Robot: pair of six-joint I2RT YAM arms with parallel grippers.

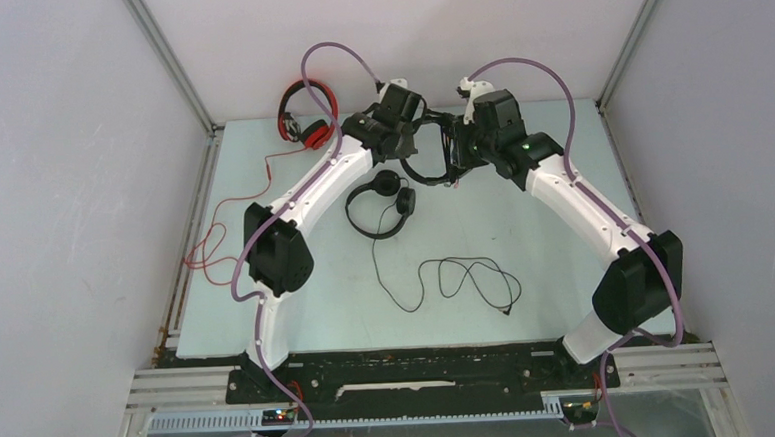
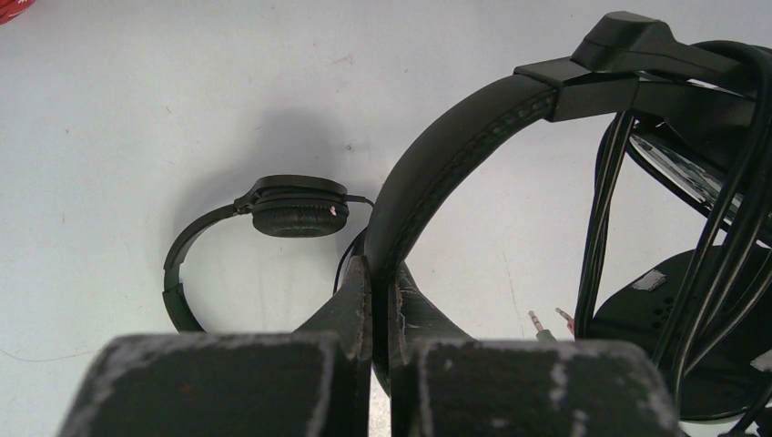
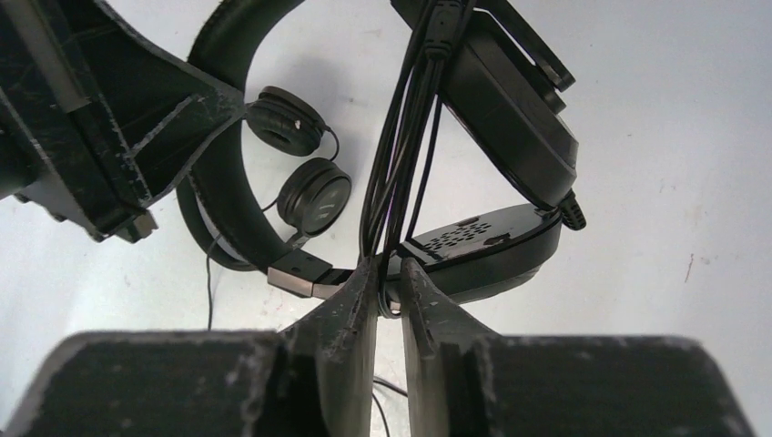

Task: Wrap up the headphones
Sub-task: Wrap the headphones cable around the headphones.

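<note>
While you held the black headset (image 1: 431,168) in the air over the far middle of the table (image 1: 557,290), it hung between both grippers. Its headband (image 2: 455,155) curved up and away from the left gripper (image 2: 382,273), whose fingers were pressed together on the band. The long axis of the headset ran across, from the left arm toward the right arm.

The cable loops (image 3: 401,137) passed several times over the ear cups and came straight down into the right gripper (image 3: 390,271). Its fingers stood narrow, with the strands between them and touching them. So your right arm was the nearer one to the cable, and your left one only kept the band steady. Two plug tips (image 2: 537,320) showed below the loops. I think they were not yet tucked in.

I counted three headsets: two black and one red. The second black headset (image 1: 381,204) lay flat near the centre of the table, and its thin cable (image 1: 462,280) was spread loose toward the near edge. The red headset (image 1: 308,115) lay at the far left corner, and its red cable (image 1: 224,232) trailed along the left edge. In my judgement both needed wrapping.
</note>
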